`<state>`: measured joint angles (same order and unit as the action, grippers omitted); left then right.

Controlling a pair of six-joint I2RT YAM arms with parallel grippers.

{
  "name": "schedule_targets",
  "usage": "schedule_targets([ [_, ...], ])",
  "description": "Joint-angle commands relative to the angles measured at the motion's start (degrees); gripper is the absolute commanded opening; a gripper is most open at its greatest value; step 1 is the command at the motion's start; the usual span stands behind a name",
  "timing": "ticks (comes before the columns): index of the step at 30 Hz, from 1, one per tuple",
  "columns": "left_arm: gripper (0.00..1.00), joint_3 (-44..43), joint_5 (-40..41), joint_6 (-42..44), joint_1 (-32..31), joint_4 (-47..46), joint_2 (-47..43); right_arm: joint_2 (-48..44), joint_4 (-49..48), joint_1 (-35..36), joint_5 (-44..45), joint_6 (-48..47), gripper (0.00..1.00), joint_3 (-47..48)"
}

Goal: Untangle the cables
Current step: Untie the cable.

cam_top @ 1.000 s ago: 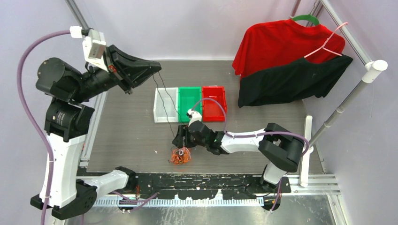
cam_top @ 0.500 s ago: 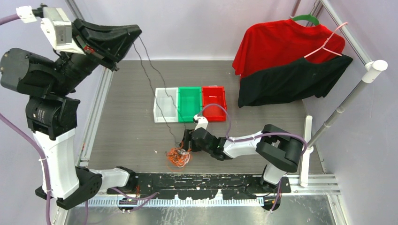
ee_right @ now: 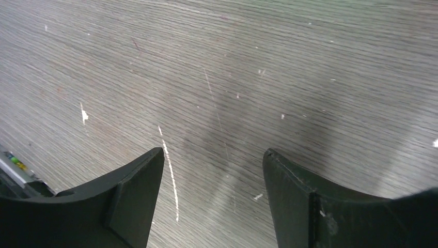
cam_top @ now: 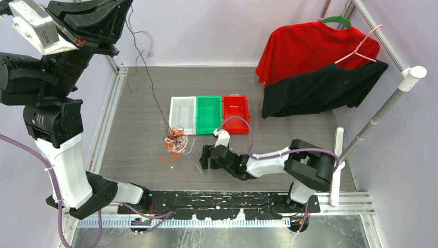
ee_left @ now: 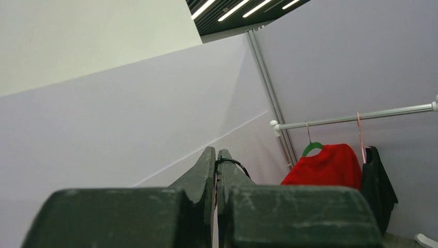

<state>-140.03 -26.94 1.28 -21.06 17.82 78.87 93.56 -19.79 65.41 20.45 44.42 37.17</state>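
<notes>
Grey wood-grain tabletop (cam_top: pixel 139 155) inside a booth with pale lilac walls. Near the near edge, right of middle, the right gripper (ee_right: pixel 213 153) lies low over the surface, its fingers spread with nothing between them. Its wrist view shows only scratched board with a few white flecks.

Beyond it and to the left, the cables (cam_top: pixel 175 141) sit in a small orange, white and black knot at the near left corner of a white bin (cam_top: pixel 183 111). A green bin (cam_top: pixel 208 113) and a red bin (cam_top: pixel 235 106) stand in a row to its right.

By the far right corner, a red shirt (cam_top: pixel 310 49) and a black shirt (cam_top: pixel 315 93) hang from a rail.

High over the far left corner, the left gripper (ee_left: pixel 216 151) has its fingers pressed together, pinching one black cable (ee_left: pixel 231 160) that runs down to the knot. Only its wrist view shows the ceiling lights (ee_left: pixel 243 8).
</notes>
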Motion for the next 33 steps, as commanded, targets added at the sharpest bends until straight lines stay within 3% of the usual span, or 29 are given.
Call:
schedule_targets([
  [1,0.0,1.0,-1.2,1.6,-0.2,-3.2,-1.9,-5.3,7.3,0.2,3.9,-2.3,0.77,-0.5],
  [6,0.0,10.5,-3.0,1.4,-0.2,-3.4,-6.6,-16.2,14.0,0.2,2.0,-9.4,0.82,4.4],
  [10,0.0,16.1,-4.6,1.1,-0.2,-2.5,-9.6,-23.3,10.1,0.5,-9.5,-19.6,0.87,7.2],
  [14,0.0,21.0,-5.5,0.2,-0.2,-2.1,-11.5,-27.9,9.0,0.7,-14.5,-24.9,0.91,11.6],
  [27,0.0,25.3,-9.5,-3.6,-0.2,-1.8,-12.4,-17.6,2.6,0.7,-23.3,-24.0,0.89,19.7],
  [30,0.0,25.2,-9.9,-4.5,-0.2,-2.0,-12.4,-14.3,2.3,0.7,-21.1,-23.5,0.85,21.2],
  [33,0.0,24.8,-10.2,-5.2,-0.2,-1.9,-12.4,-10.6,1.1,0.7,-18.7,-22.4,0.75,22.1],
])
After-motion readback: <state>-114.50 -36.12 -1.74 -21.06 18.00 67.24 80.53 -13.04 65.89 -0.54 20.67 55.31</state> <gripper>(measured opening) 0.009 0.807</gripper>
